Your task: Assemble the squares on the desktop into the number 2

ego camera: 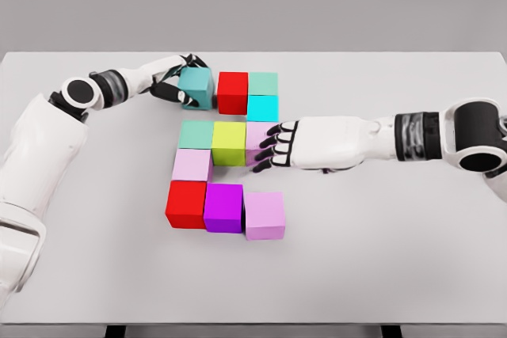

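Coloured cubes lie on the grey table (380, 243). In the top row stand a teal cube (198, 89), a red cube (233, 92) and a mint cube (264, 83), with a cyan cube (262, 108) below the mint one. The middle row holds a green cube (196, 134), a yellow cube (229, 143) and a pale pink cube (255, 137). A pink cube (192, 165) sits under the green one. A red cube (186, 203), a purple cube (223, 207) and a pink cube (264, 214) form the bottom row. My left hand (179, 78) grips the teal cube. My right hand (274, 146) curls over the pale pink cube's right side.
The cubes sit close together around the table's middle. The table's front edge (253, 324) runs along the bottom of the view. My right forearm (372, 142) stretches across the table from the right.
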Controlling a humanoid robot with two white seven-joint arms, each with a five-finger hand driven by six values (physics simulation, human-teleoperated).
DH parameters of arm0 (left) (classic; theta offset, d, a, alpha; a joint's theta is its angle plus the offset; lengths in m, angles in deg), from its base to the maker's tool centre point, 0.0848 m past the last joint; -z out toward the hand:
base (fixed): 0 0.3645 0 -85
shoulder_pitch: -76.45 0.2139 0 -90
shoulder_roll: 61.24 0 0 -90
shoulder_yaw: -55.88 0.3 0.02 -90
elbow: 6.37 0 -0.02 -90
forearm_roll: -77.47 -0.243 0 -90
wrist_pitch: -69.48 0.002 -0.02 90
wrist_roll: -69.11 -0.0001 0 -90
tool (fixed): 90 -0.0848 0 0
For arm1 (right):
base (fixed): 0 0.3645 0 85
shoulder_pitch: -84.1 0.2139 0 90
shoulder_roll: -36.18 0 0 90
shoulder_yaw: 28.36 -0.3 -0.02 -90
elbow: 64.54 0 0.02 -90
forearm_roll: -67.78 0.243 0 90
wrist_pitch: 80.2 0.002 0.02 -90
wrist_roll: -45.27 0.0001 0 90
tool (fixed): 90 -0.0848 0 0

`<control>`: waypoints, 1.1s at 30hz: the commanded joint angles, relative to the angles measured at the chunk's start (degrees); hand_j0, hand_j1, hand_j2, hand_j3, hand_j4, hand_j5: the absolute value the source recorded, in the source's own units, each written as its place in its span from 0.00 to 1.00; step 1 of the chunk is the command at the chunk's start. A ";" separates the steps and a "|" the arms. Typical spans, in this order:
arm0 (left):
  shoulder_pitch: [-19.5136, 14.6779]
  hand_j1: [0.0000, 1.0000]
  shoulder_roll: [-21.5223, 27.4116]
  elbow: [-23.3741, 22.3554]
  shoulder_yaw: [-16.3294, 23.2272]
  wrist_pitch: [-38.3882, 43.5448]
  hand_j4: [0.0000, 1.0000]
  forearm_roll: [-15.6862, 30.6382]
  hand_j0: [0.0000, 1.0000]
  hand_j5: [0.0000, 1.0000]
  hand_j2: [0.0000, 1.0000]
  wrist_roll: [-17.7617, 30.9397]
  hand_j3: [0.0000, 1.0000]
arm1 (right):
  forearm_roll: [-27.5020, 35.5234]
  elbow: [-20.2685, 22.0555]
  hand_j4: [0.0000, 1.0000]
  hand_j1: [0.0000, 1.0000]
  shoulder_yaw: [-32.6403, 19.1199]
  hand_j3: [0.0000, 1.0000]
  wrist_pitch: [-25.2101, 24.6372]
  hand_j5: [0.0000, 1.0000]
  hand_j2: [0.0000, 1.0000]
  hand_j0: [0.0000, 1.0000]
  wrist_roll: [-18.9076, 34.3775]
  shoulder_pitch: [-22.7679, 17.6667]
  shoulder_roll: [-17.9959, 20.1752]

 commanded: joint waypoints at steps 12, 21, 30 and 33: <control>0.00 0.36 -0.45 0.07 -0.06 0.13 0.36 0.37 0.36 0.36 0.36 -0.07 0.36 | 0.19 0.19 1.00 1.00 8.61 1.00 -0.14 1.00 1.00 1.00 -0.02 -2.11 10.74; -0.18 0.38 -0.71 0.07 -0.14 0.04 0.38 0.37 0.38 0.38 0.38 -0.07 0.38 | 0.19 0.28 1.00 1.00 10.55 1.00 -0.14 1.00 1.00 1.00 -0.02 -2.02 8.89; -0.09 0.40 -0.80 -0.02 -0.14 0.04 0.40 0.37 0.40 0.40 0.40 -0.07 0.40 | 0.28 0.28 1.00 1.00 12.13 1.00 -0.14 1.00 1.00 1.00 -0.02 -1.85 6.87; -0.18 0.44 -0.80 0.07 -0.14 0.04 0.44 0.37 0.44 0.44 0.44 -0.07 0.44 | 0.28 0.28 1.00 1.00 12.13 1.00 -0.14 1.00 1.00 1.00 -0.02 -1.85 6.87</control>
